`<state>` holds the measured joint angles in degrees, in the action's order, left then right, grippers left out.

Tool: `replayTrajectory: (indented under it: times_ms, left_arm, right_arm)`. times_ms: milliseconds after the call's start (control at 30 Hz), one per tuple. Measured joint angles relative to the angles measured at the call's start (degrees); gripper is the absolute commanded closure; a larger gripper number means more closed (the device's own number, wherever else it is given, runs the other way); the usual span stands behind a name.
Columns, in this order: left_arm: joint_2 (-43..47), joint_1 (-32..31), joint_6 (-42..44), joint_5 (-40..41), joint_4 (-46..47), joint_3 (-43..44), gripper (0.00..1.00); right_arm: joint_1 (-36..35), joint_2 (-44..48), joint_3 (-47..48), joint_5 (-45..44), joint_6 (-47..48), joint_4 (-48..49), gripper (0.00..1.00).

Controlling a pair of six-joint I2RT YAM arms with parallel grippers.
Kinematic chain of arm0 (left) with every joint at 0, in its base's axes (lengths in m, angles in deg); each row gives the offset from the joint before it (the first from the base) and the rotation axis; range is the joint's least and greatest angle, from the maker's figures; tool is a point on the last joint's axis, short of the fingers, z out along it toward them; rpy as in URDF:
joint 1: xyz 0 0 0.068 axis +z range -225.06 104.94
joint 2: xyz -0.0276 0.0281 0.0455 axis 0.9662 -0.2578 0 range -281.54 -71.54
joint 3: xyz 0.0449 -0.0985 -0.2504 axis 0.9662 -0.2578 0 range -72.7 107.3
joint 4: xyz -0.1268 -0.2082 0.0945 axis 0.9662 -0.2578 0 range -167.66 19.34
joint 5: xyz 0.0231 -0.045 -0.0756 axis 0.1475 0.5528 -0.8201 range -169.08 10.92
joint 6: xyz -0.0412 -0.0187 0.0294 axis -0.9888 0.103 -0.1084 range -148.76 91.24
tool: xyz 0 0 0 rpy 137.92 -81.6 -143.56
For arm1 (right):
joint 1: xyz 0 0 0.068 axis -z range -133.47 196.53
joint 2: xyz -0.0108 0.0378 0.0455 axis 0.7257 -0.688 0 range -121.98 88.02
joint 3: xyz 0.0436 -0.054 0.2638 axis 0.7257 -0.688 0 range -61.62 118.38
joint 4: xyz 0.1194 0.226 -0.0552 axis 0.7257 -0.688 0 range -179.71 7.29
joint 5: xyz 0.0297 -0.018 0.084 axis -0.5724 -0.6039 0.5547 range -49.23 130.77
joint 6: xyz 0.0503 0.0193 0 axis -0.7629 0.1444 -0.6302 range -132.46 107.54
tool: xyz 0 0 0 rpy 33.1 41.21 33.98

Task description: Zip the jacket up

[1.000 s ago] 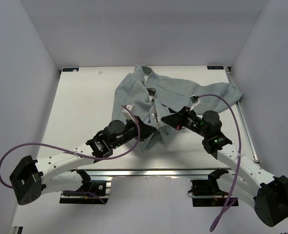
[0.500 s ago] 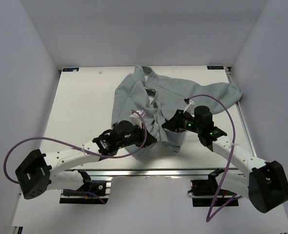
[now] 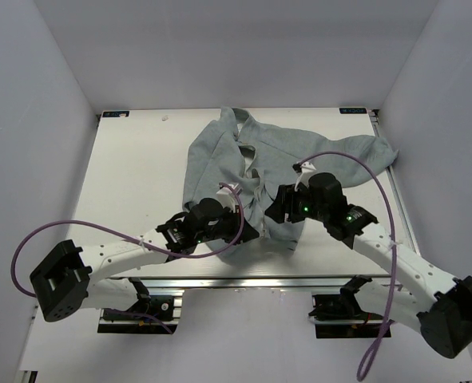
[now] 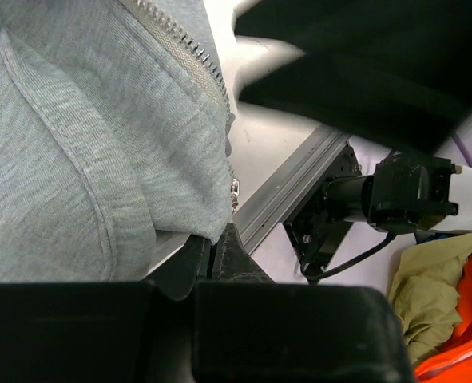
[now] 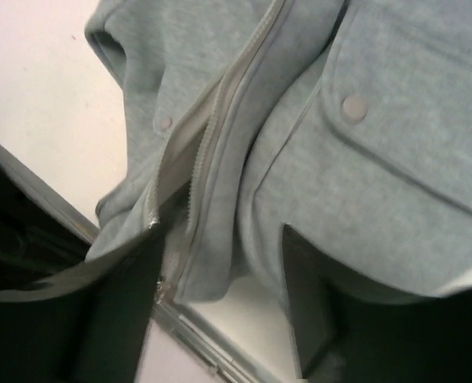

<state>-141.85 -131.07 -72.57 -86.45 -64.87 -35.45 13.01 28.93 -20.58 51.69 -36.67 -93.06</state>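
The grey-green fleece jacket [image 3: 299, 148] lies front-up on the white table [image 3: 132, 175], collar at the back and hem toward the near edge. My left gripper [image 3: 250, 231] is at the hem, shut on the bottom corner of the jacket [image 4: 84, 159] just beside the silver zipper [image 4: 180, 40]. My right gripper [image 3: 277, 209] hovers over the other front panel, close to the left one. In the right wrist view it is open [image 5: 216, 299], its fingers [image 5: 307, 311] straddling the hem of the jacket [image 5: 395, 159], where the zipper [image 5: 220, 120] halves lie apart over pale lining.
An aluminium rail [image 4: 291, 191] runs along the table's near edge, right under both grippers. Beyond it are an arm mount [image 4: 403, 195] and olive and orange cloths [image 4: 451, 319] below. Purple cables [image 3: 355, 163] arc over each arm. Grey walls [image 3: 28, 120] enclose the table on both sides.
My right gripper has opened and moved nearer, down to the hem. The left gripper, still shut, has moved toward the near edge, drawing the jacket front with it.
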Motion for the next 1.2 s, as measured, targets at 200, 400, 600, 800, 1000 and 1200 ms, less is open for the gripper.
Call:
replayTrajectory:
  times_ms: [200, 400, 600, 800, 1000, 1200]
  left_arm:
    - [1.1, 0.0, -1.5, 0.6, 0.2, 0.0, 1.00]
    - [2.3, 0.0, -3.5, 2.3, 0.1, 0.0, 1.00]
    - [2.4, 0.0, -5.2, 3.4, -0.8, 0.0, 1.00]
    - [2.4, 0.0, -6.5, 3.7, -1.0, 0.0, 1.00]
    - [2.4, 0.0, -7.3, 3.7, -1.0, 0.0, 1.00]
    - [2.6, 0.0, -7.3, 4.2, -0.5, 0.0, 1.00]
  right_arm:
    - [-11.9, 7.4, 0.3, -9.9, -3.8, -9.7, 0.13]
    - [-24.4, 9.9, -2.5, -20.4, -11.5, -11.7, 0.11]
    - [-36.5, 5.7, -2.6, -32.6, -17.9, -12.0, 0.13]
    - [-42.8, 1.0, -1.2, -46.6, -25.0, -11.8, 0.32]
    - [-43.4, -1.6, -0.7, -52.8, -28.3, -8.4, 0.51]
    - [-43.8, -3.8, 0.0, -55.9, -30.9, -8.2, 0.54]
